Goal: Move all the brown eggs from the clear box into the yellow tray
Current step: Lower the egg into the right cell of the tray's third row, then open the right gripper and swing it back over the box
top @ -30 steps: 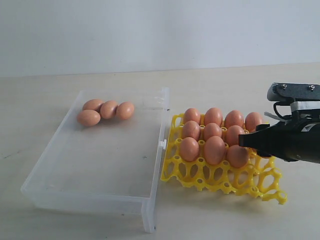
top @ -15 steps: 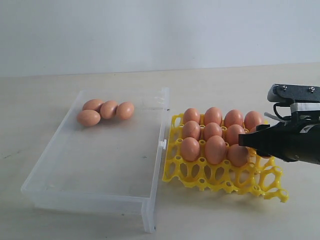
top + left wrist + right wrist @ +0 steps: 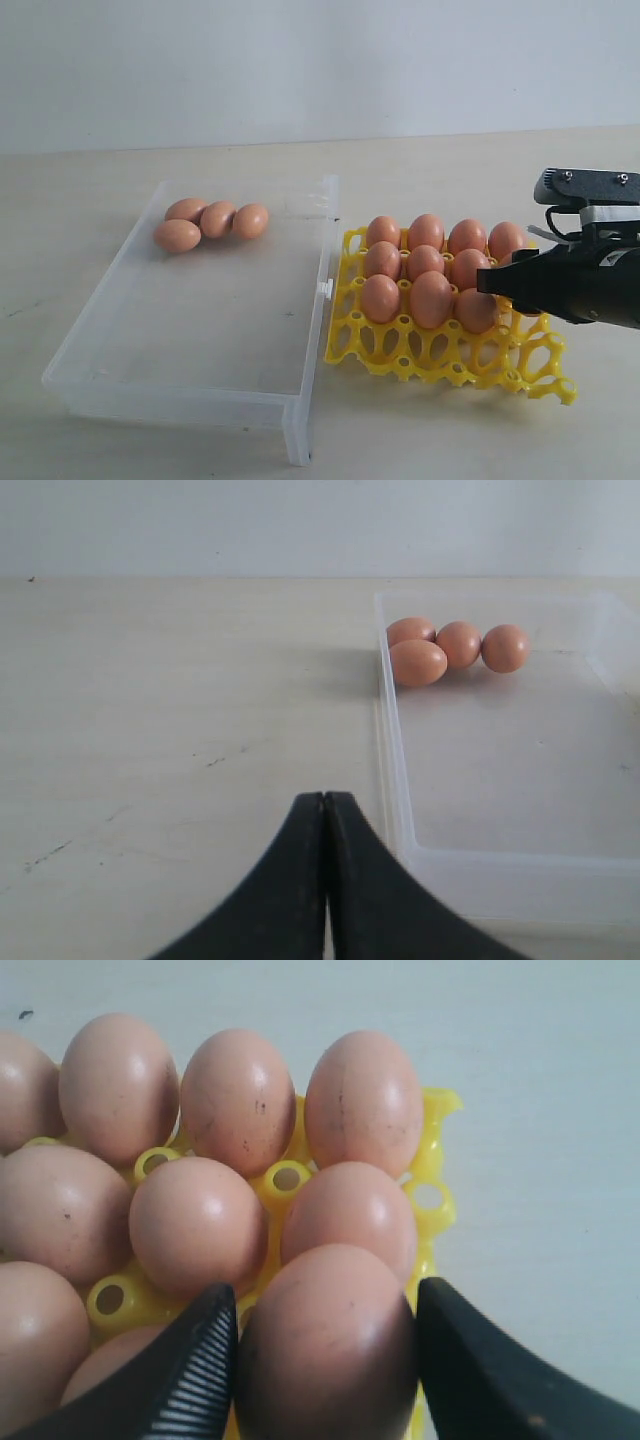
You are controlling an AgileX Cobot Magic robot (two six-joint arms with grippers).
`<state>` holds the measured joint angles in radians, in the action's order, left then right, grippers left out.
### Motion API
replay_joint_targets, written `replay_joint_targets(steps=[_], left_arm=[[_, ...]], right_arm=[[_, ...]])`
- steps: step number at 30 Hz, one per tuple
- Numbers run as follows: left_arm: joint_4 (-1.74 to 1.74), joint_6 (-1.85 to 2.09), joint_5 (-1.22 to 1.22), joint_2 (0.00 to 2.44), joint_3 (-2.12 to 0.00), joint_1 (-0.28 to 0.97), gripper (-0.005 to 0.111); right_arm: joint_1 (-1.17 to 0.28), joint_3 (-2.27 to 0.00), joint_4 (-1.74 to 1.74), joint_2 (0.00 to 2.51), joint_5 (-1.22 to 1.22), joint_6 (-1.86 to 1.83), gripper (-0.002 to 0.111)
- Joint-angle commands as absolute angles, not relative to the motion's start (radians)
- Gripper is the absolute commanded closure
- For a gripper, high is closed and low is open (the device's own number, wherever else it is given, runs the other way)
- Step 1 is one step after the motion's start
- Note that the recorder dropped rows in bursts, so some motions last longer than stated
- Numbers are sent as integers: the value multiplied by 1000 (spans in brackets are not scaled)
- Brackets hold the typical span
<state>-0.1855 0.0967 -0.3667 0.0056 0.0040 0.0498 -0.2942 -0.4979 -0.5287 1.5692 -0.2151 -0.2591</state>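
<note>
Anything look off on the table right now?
Only the tray: it sits skewed to the box, one edge close against the box's latch side. Eggs look whole, none outside box or tray.

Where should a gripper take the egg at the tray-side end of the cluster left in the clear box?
Come from above and close across the end egg at its middle, fingers on its near and far sides. Those look free, while a neighbouring egg sits against its other side, and the clear box wall is low.
</note>
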Motion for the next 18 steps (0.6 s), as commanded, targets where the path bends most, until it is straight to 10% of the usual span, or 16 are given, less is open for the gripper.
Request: replay_joint_targets(steps=[1,18], left_arm=[[-188,99,-363,0,0,49,107],[-188,99,-363,0,0,49,107]], right_arm=[[-291,-496,-520,1572,-228,-235,54],[-322,-513,-515,1458,-179,-235,50]])
